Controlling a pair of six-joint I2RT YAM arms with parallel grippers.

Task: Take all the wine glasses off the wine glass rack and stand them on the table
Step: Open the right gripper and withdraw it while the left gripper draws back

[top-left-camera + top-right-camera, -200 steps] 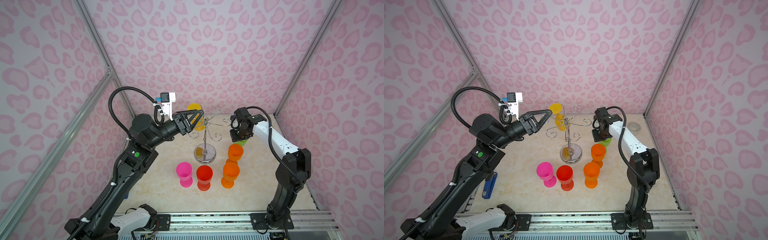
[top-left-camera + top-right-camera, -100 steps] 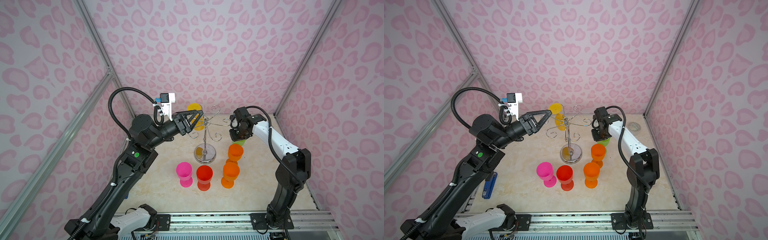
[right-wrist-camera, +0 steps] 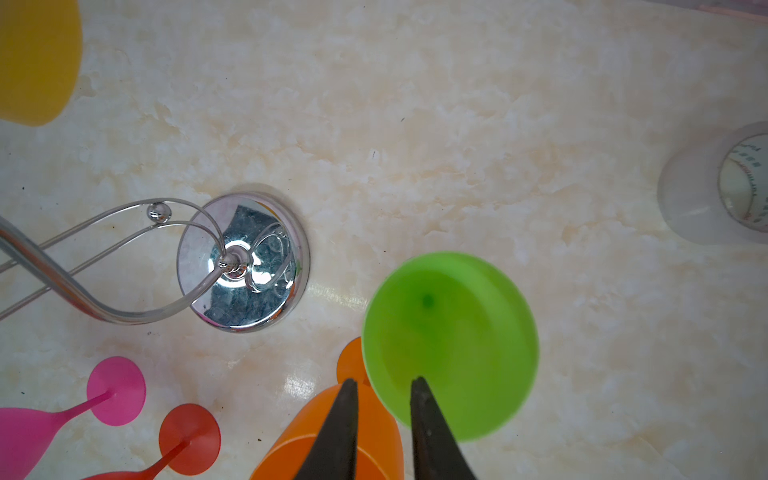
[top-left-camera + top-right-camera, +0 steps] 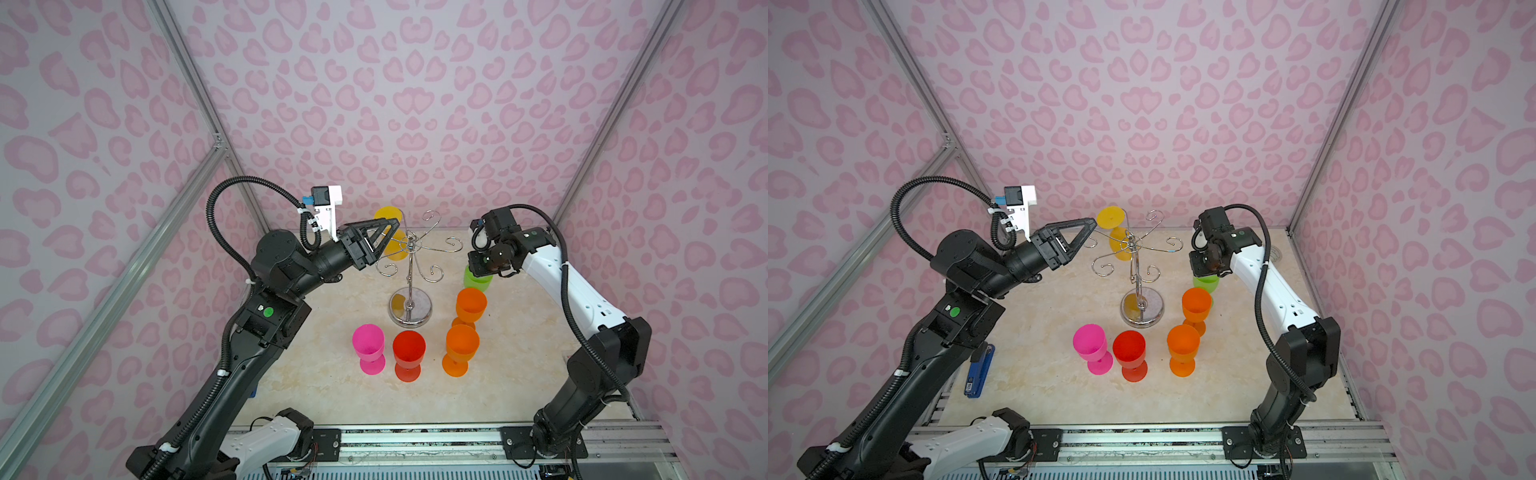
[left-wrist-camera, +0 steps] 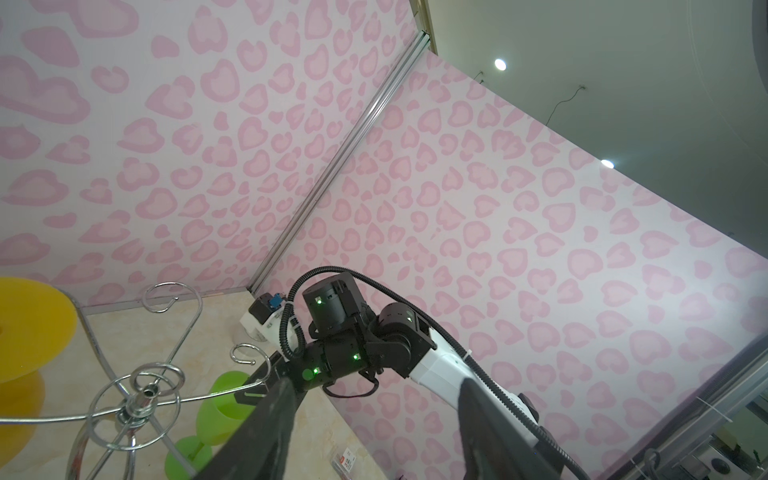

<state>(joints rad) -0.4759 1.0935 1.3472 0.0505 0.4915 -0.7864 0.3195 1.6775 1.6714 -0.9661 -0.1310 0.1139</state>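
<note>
Task is looking nearly done: five plastic glasses are standing upright on the marbled table (image 4: 332, 399) around the wine glass rack (image 4: 419, 308), namely the pink wine glass (image 4: 368, 340), the red wine glass (image 4: 409, 347), the orange wine glasses (image 4: 462, 343) and the green wine glass (image 3: 453, 345). Only the yellow wine glass (image 4: 383, 212) is hanging bowl-down from a rear arm of the rack. The left gripper (image 4: 390, 227) is hovering level with the rack top, jaws spread wide on nothing, tips just beside the yellow foot (touching or not, cannot tell). The right gripper (image 3: 384, 381) is pointing down at the green rim, jaws parted narrowly, seemingly not pinching. Remaining, by my reckoning: sliding the yellow one off.
</note>
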